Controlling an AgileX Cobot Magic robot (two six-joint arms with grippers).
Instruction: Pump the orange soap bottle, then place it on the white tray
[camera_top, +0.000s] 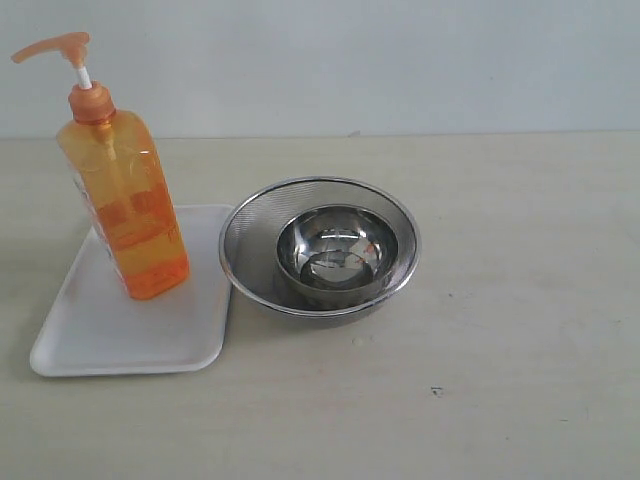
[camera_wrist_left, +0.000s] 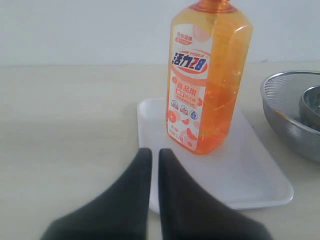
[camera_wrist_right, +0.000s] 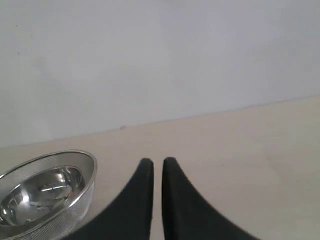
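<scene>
The orange soap bottle (camera_top: 125, 200) stands upright on the white tray (camera_top: 110, 335) at the left of the table, its pump head raised and its spout pointing left. In the left wrist view the orange soap bottle (camera_wrist_left: 207, 80) rises on the white tray (camera_wrist_left: 250, 175) just beyond my left gripper (camera_wrist_left: 155, 152), which is shut, holds nothing and is apart from the bottle. My right gripper (camera_wrist_right: 157, 162) is shut and empty over bare table. Neither gripper shows in the exterior view.
A round metal mesh strainer (camera_top: 250, 240) with a steel bowl (camera_top: 337, 250) inside it sits right beside the tray. From the right wrist camera the strainer (camera_wrist_right: 75, 200) lies off to one side of the fingers. A pale wall stands behind the table.
</scene>
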